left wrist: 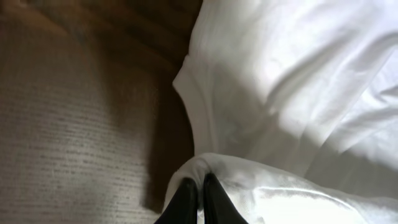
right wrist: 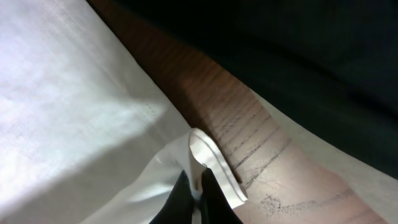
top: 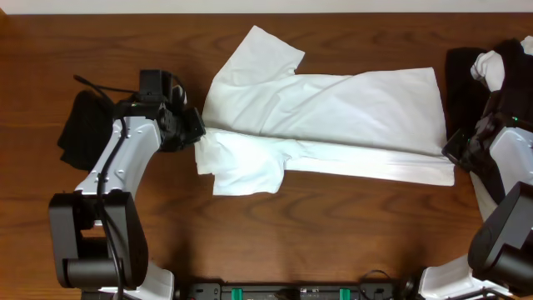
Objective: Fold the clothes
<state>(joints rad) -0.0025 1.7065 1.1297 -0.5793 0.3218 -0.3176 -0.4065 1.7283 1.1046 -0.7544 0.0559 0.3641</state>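
The dark wooden tabletop (top: 333, 225) lies beneath me. A crumpled black fabric garment (top: 79, 129) sits far left. My left hand (left wrist: 198, 193) pinches the left edge of the large white short-sleeved T-shirt (top: 333, 108), spread mid-tabletop; my right hand (right wrist: 196, 186) is clamped on its right hem.

Robotics lab bench: left arm (top: 125, 167) and right arm (top: 506, 158) flank a wooden table (top: 316, 242).

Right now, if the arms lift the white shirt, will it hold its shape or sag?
Probably sags: the shirt lies creased and bunches where the left gripper pinches it. Likely light, since the right gripper holds it by a thin hem. It may slide easily on the smooth table.
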